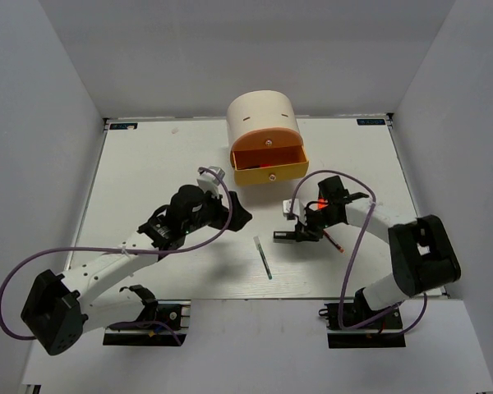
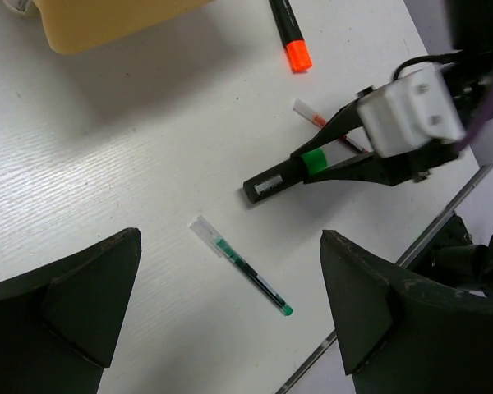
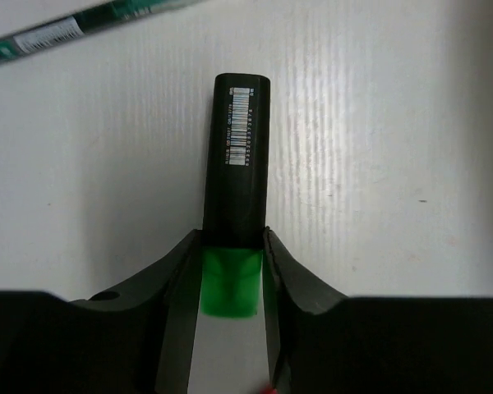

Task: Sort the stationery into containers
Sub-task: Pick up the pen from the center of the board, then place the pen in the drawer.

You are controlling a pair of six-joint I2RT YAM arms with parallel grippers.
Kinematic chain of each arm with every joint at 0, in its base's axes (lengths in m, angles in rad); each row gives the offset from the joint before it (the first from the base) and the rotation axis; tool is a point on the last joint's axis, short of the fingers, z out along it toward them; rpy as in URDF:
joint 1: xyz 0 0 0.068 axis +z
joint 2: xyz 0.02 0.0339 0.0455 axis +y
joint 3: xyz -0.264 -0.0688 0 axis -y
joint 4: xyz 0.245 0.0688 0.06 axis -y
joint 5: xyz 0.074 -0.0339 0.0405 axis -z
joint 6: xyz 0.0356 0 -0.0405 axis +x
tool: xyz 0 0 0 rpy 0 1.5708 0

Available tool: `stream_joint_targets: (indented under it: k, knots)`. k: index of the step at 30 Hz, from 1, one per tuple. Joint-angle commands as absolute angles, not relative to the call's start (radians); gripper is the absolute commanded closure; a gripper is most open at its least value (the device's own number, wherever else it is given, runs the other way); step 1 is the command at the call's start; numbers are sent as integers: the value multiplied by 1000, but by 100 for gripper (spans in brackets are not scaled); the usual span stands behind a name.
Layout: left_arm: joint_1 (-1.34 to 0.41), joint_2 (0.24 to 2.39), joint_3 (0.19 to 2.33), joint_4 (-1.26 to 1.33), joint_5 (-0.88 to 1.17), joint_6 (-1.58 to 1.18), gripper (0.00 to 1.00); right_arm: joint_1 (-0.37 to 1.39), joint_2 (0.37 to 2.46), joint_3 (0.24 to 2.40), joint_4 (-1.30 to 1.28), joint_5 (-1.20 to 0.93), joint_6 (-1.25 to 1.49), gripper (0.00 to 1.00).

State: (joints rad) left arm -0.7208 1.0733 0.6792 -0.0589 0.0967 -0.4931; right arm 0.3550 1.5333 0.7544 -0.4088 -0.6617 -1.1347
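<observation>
Where the overhead view looks down on the table [image 1: 148,164], the cream cabinet [image 1: 263,115] stands at the far side with its yellow-fronted drawer [image 1: 267,156] pulled out. The left gripper [image 1: 237,215] sits near the drawer's left front. The right gripper [image 1: 284,236] is low over the table to the right of the thin dark pen [image 1: 263,257].

Left wrist view: the left fingers [image 2: 82,304] stand wide apart with nothing between them. The pen lies flat below them. Further off, the right gripper straddles the green-ended marker [image 2: 283,176], which it holds just above the table. A thin red pen [image 2: 311,113] and an orange-ended marker [image 2: 289,33] lie beyond.

Right wrist view: both right fingers [image 3: 181,279] press the marker's sides where the black barrel meets the green end, so the claw is partly closed and grips it. The barrel projects forward, just clear of the surface.
</observation>
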Motion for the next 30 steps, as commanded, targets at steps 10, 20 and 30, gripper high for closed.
stream_joint_targets:
  k: [10, 20, 30]
  knots:
    - [-715, 1201, 673, -12, 202, -604, 0, 348, 1198, 976, -259, -721, -942, 95]
    - [-726, 1201, 654, 11, 212, -623, 0, 357, 1350, 1141, -37, -543, -962, 91]
    - [-726, 1152, 614, 2, 193, -652, 0, 377, 1454, 1238, -43, -489, -986, 50]
